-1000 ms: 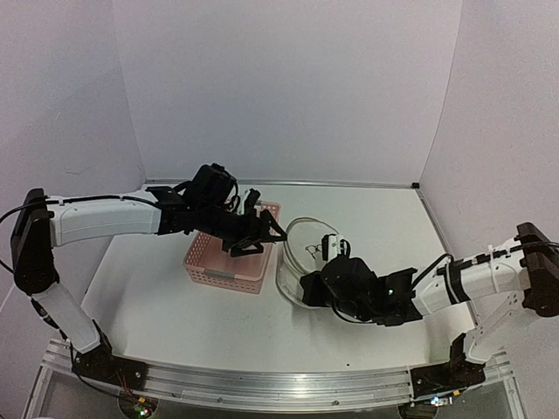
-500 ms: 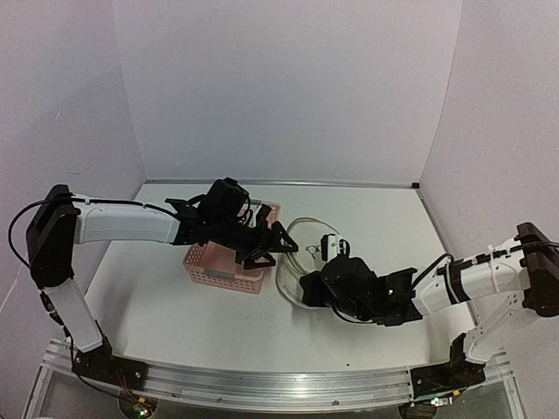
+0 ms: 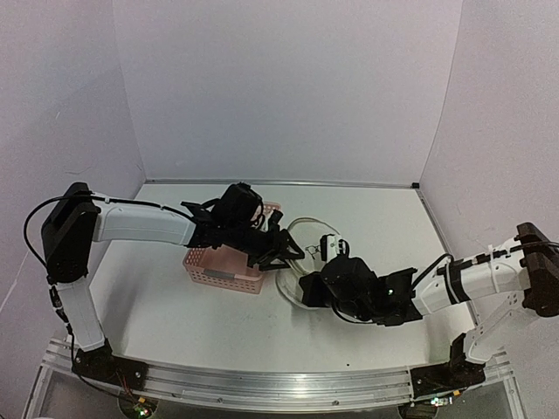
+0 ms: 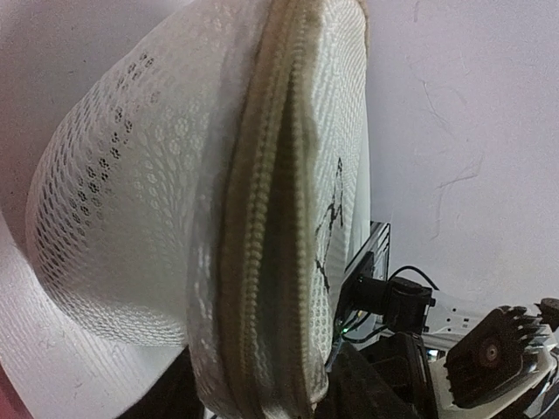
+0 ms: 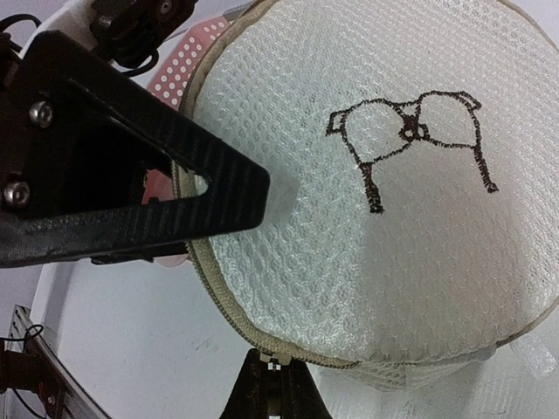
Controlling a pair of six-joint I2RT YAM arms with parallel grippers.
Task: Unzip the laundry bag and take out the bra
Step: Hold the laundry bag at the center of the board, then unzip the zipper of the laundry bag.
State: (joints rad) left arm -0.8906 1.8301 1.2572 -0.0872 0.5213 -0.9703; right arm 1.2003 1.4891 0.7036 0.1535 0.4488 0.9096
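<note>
The laundry bag [image 3: 307, 236] sits on the table [image 3: 175, 323] near the middle, just beside the right end of the pink basket [image 3: 218, 271]; whether the two touch I cannot tell. It is puffed out as a drum instead of lying flat. The round face with the small black bra outline [image 5: 410, 140] is turned upward and fills most of my right wrist view. My left arm reaches across above the basket. My left gripper [image 3: 288, 253] is at the bag's left rim with its jaws about half open, as the top view shows. In my left wrist view the zip seam [image 4: 262, 262] runs down the middle of the picture and looks open along the stretch I can see, with white mesh bulging to its left and the drawn face to its right. One of my left fingers [image 5: 131, 183] shows large and black in the right wrist view, close beside the bag's rim, though I cannot tell whether it touches the mesh. My right gripper [image 5: 274, 375] is low at the bag's near rim, jaws clenched on the zip seam with the tips together. Whether they pinch the slider or only the tape is too small to tell
</note>
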